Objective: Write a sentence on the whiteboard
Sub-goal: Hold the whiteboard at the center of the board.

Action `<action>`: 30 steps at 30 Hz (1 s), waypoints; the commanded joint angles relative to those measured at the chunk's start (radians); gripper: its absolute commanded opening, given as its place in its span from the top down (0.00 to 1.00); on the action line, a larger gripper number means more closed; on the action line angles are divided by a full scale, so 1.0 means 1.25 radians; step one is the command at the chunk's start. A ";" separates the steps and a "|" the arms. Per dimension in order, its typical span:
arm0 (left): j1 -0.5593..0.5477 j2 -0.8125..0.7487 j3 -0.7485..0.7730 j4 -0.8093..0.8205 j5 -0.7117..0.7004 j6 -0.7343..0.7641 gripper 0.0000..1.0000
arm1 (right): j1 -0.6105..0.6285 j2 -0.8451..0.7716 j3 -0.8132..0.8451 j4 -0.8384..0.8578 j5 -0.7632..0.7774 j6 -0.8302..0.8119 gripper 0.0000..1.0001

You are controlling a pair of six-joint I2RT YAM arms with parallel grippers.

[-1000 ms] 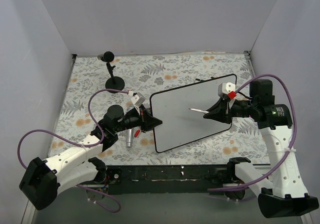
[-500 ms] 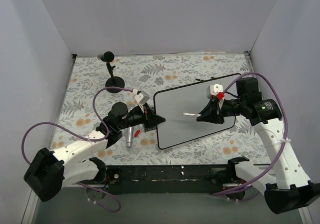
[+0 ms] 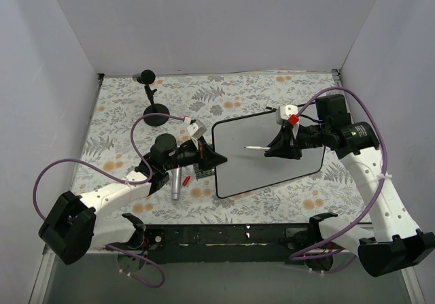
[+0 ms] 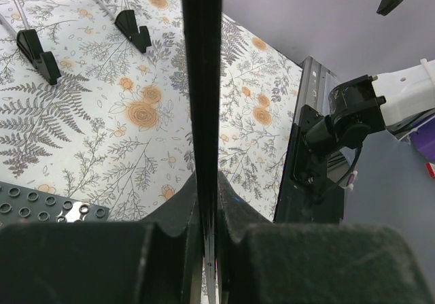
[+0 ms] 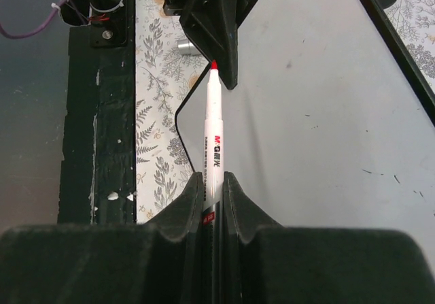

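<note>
top external: left claw [image 3: 219,160] pinches the whiteboard [image 3: 272,175] edge; right claw [image 3: 269,150] pinches a red-tipped marker [image 3: 254,147] over it.

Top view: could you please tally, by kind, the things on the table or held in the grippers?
whiteboard: 1
marker: 1
stand: 1
metal cylinder: 1
red cap: 1
perforated plate: 1
Total: 6

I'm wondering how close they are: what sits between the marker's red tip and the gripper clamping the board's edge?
Only bare whiteboard, no writing there; the top view shows it best.
</note>
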 commanded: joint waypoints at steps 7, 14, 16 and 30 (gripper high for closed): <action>0.035 -0.014 0.026 -0.005 0.044 0.010 1.00 | 0.002 -0.053 -0.048 0.048 0.020 0.027 0.99; 0.035 -0.032 0.004 0.004 0.034 -0.009 1.00 | 0.002 -0.069 -0.086 0.049 0.038 0.001 0.99; 0.035 -0.040 0.006 -0.008 0.034 -0.011 1.00 | 0.003 -0.070 -0.089 0.046 0.032 -0.003 0.99; 0.035 -0.083 -0.029 0.029 0.033 -0.073 1.00 | -0.008 -0.092 -0.125 0.038 0.003 -0.030 0.99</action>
